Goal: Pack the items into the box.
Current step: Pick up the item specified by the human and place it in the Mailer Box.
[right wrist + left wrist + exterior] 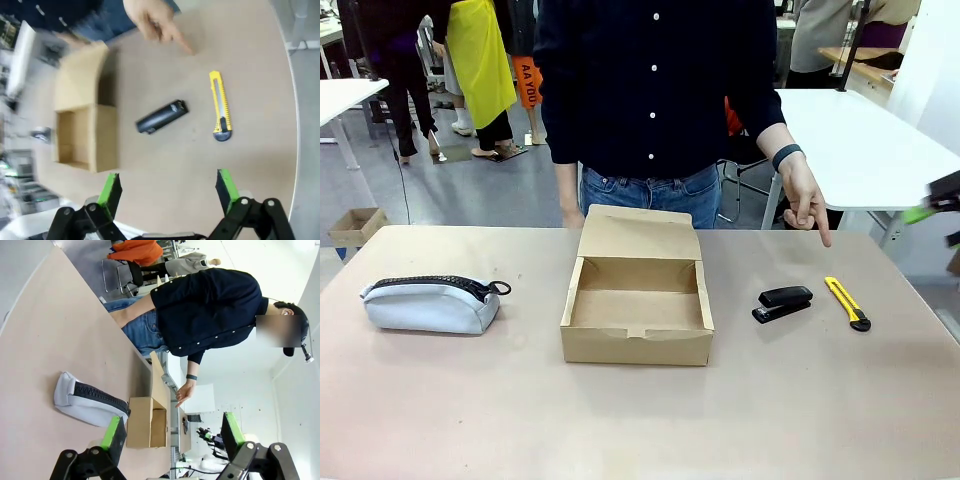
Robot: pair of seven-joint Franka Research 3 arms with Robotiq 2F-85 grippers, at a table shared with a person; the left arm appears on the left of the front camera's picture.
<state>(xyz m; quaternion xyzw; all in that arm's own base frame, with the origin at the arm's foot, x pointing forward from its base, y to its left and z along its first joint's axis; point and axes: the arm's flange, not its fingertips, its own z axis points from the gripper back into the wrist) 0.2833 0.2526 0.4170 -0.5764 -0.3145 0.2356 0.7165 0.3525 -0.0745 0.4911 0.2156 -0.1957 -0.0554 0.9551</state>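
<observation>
two items, both outside the box: the black stapler (785, 302) and the yellow-and-black utility knife (847, 303) lie flat on the table (640, 430) to the right of the box (637, 348). stapler is nearer the box, knife just beside it on the outer side, not touching. box sits mid-table, lid flap (638, 232) tipped back toward the person, nothing inside. person's hand (807, 205) hangs over the far edge with a finger pointing down near the two items, touching neither. grey zippered pouch (428, 305) lies well apart on the left, not part of the job.

right gripper (168, 179) hovers over the table on the robot's side of the stapler and knife, jaws spread wide, nothing between the pads. its wrist view is motion-blurred, so height is hard to judge, seems well above. left gripper (172, 421) hangs off past the pouch end of the table, jaws also wide, holding nothing.

step in hand: nothing packed, looks like the approach to the first pick by the right arm. next move calls for coming down over one item (can't tell which the finger means), pads across its narrow width, close, lift, carry left over the open box. knife is slim and flat, so it needs a low, square grasp.
</observation>
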